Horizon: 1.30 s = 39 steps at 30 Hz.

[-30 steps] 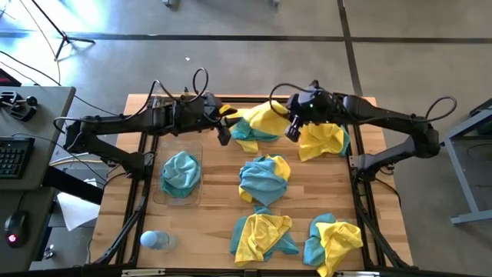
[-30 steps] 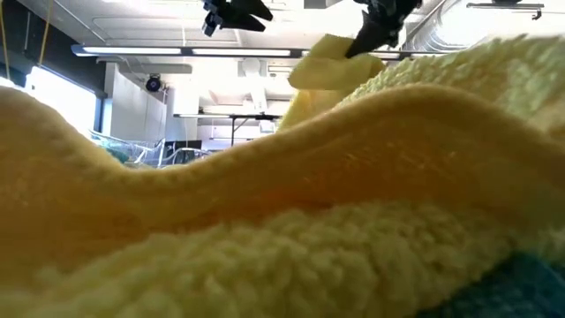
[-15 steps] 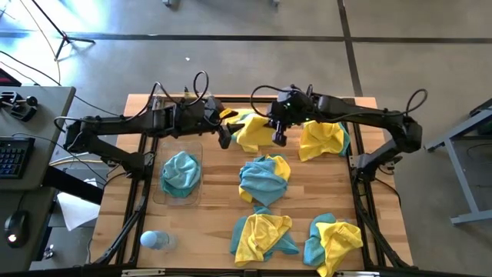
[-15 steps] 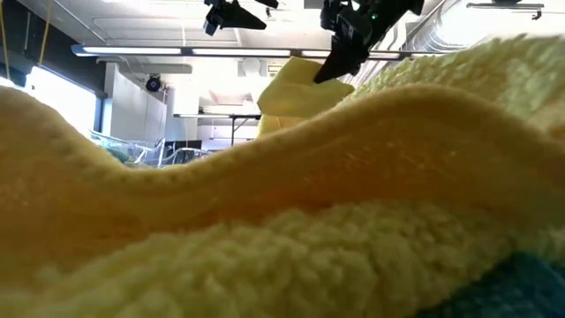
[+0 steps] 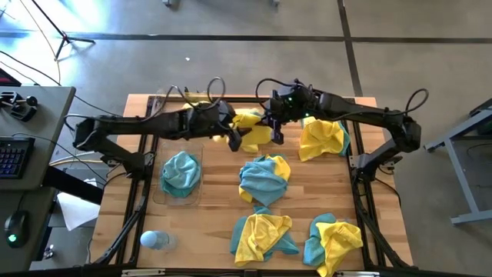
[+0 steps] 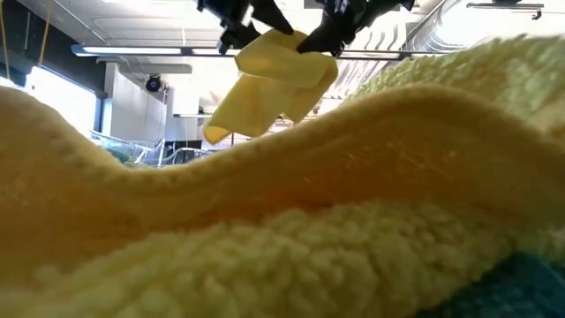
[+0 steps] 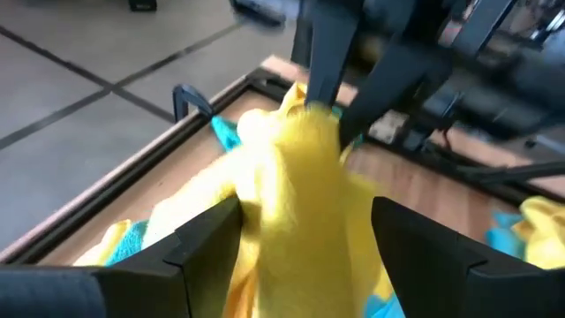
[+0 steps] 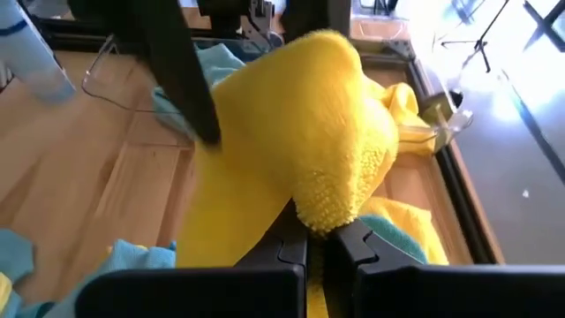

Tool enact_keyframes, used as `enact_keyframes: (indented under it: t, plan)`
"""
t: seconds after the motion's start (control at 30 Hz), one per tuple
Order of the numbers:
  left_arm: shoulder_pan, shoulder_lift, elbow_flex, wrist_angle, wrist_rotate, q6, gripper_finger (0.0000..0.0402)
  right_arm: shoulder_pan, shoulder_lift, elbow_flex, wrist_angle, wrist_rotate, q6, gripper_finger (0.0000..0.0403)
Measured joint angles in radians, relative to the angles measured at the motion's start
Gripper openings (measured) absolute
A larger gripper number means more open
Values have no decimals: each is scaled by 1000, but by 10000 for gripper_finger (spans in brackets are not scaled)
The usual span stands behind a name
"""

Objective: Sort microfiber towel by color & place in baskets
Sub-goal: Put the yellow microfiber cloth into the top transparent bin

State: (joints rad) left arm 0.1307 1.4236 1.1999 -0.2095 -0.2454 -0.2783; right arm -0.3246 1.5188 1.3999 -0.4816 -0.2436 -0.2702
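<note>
No text, label, brand, number or sign can be read in any view.
</note>
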Motion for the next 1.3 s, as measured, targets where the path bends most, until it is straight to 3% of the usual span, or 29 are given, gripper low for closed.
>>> enact_keyframes:
  t: [0.2,0.33,0.5,0.57,0.63,0.8,1.0,1.13,1.3]
  plan:
    - [0,88,0,7,2,0,240,0,0,12,-1,-75,-5,1]
    - [-1,112,0,8,4,-7,212,0,0,12,-14,-76,0,1]
    - [0,112,0,6,3,-10,107,0,0,12,-17,-18,34,3]
    - [5,100,0,-4,-2,22,46,-2,0,13,-30,7,34,14]
    - [16,84,0,-13,-4,42,14,-8,0,13,-40,21,45,35]
    - [99,-7,0,-150,-7,57,6,-36,0,13,-69,34,107,103]
    - [275,-159,0,-397,2,105,3,-60,0,13,-114,34,144,164]
    - [404,-221,56,-614,11,149,1,-62,0,12,-115,54,224,182]
    - [545,-235,147,-759,60,306,1,-62,0,11,-116,125,291,185]
